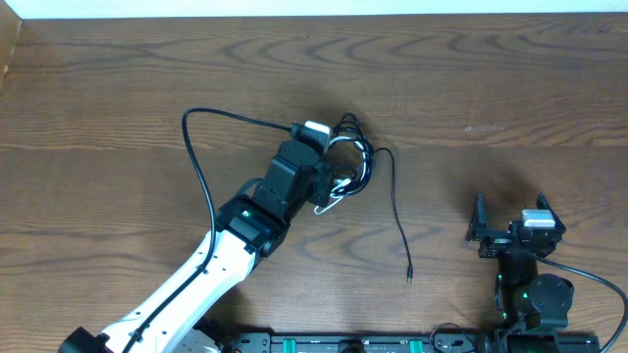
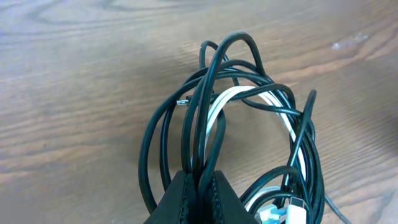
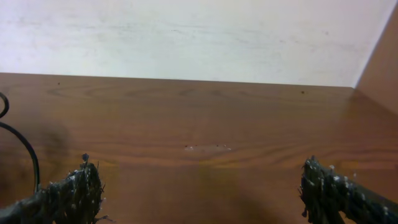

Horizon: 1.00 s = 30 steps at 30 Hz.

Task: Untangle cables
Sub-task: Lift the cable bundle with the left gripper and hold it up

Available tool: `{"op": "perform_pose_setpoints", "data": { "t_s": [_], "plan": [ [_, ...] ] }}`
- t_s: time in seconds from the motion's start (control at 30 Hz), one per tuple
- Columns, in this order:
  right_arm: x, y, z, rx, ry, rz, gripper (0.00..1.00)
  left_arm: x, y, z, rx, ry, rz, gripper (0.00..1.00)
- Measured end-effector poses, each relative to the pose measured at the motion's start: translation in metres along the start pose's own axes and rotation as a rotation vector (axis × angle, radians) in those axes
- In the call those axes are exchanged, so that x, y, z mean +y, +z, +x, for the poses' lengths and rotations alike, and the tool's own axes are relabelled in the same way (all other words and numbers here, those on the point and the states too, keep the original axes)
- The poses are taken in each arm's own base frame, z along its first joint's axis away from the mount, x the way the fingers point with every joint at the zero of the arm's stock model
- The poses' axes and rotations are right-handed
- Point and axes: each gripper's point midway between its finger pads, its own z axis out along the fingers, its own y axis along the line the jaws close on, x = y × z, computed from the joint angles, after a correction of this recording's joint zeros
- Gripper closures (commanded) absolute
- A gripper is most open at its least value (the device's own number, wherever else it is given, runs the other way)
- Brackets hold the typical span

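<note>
A tangle of thin black cables (image 1: 355, 147) with one white cable (image 1: 334, 196) is held up above the table's middle. One black strand (image 1: 400, 226) trails down to a plug end at the lower right. My left gripper (image 1: 319, 169) is shut on black strands of the bundle. In the left wrist view the jaws (image 2: 200, 186) pinch black cable loops (image 2: 211, 93), with the white cable (image 2: 214, 112) coiled among them and a white plug (image 2: 295, 214) at the lower right. My right gripper (image 1: 510, 221) is open and empty, right of the bundle; its fingers (image 3: 199, 186) are spread wide.
A thicker black wire (image 1: 201, 167) arcs from the left arm over the table's left middle. A wall (image 3: 186, 37) stands behind the table's far edge. A black cable's curve (image 3: 25, 149) shows at the right wrist view's left edge.
</note>
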Motion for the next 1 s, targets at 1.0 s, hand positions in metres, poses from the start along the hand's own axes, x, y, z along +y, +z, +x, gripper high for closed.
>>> {"op": "perform_pose_setpoints", "data": {
  "t_s": [1.0],
  "plan": [
    [0.000, 0.000, 0.000, 0.000, 0.000, 0.000, 0.01, -0.013, -0.056, -0.042, -0.177, -0.014, 0.091, 0.93]
  ]
}}
